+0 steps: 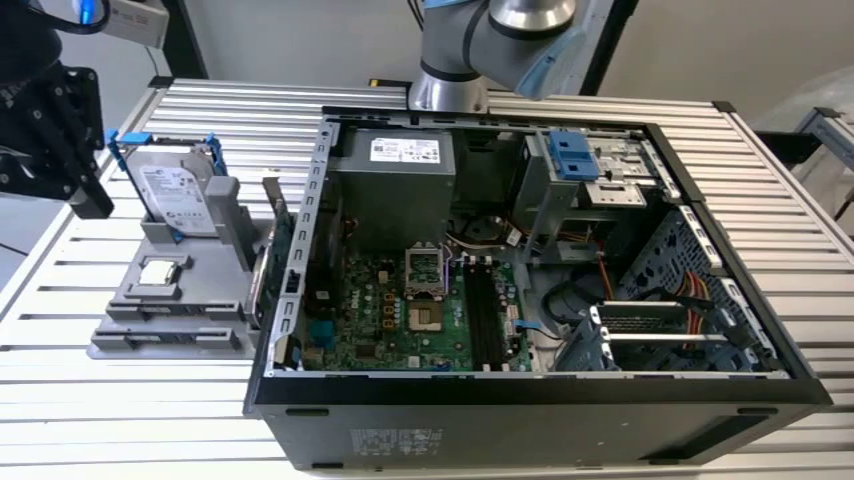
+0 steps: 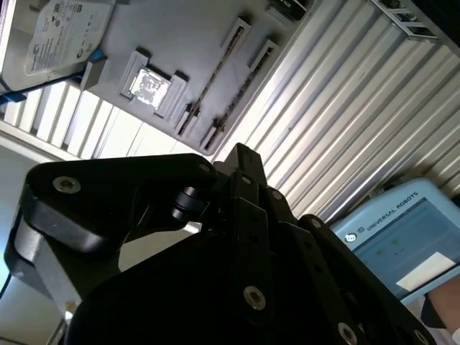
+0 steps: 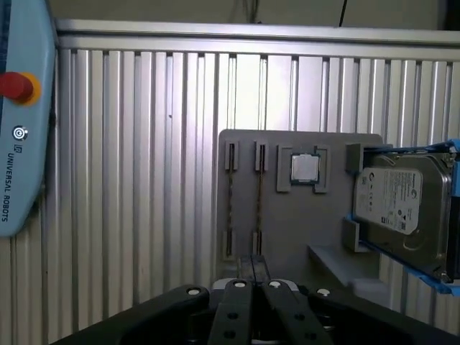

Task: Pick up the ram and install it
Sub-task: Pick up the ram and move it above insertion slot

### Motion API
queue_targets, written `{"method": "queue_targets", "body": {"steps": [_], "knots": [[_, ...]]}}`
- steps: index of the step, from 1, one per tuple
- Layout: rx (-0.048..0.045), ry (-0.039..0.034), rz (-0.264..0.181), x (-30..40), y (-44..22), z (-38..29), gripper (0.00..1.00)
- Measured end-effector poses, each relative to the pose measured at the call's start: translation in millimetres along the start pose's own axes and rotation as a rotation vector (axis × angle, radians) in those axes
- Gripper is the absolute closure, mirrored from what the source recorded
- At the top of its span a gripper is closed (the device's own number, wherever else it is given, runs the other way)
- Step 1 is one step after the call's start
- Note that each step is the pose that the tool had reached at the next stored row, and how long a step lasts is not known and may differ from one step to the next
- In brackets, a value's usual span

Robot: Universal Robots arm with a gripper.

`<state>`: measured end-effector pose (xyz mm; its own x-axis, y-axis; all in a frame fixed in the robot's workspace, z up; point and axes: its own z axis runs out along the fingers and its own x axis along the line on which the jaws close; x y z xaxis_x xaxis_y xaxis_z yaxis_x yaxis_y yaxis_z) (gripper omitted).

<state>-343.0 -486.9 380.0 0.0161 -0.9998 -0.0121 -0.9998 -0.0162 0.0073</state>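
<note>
So the tool (image 3: 252, 264) is pinched all the way narrow, fingertips (image 3: 243, 272) pressed together with nothing between them. Same story in the second wrist view. It hovers clear of the grey holder (image 3: 287, 237), near one edge of it.

Just past the tips, the ram (image 3: 259, 198) sits on edge in its slot in that holder. It's a thin dark stick, and it's the one roughly in line with the tool. A second ram stick (image 3: 230, 198) stands in the next slot over, parallel, close but apart. On the ram's other side is the little square processor (image 3: 305, 169) in its own pocket, then the silver hard drive (image 3: 395, 201) propped up at the end of the holder.

All of this is on the slatted aluminium surface (image 3: 144, 180). There's a blue teach pendant (image 3: 21, 165) with a red button (image 3: 14, 86), well apart from the holder.

In the exterior view the holder is just beside the open PC case (image 1: 534, 410), on the exterior view's left of it. The motherboard (image 1: 400, 310) faces up, with long black memory slots (image 1: 483, 315) next to the processor socket (image 1: 424, 270). The arm (image 1: 461, 50) rises behind the case.
</note>
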Motion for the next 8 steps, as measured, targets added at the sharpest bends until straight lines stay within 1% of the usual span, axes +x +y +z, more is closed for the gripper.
{"method": "queue_targets", "body": {"steps": [2, 3, 6, 8], "knots": [[0.0001, -0.0032, -0.005, 0.0, 0.3, 0.7, 1.00], [0.0001, -0.0068, -0.006, 0.0, 0.4, 1.0, 1.00], [0.0005, -0.0237, -0.008, 0.0, 0.7, 1.5, 1.00], [0.0006, -0.0328, -0.009, -0.1, 0.9, 2.0, 1.00]]}}
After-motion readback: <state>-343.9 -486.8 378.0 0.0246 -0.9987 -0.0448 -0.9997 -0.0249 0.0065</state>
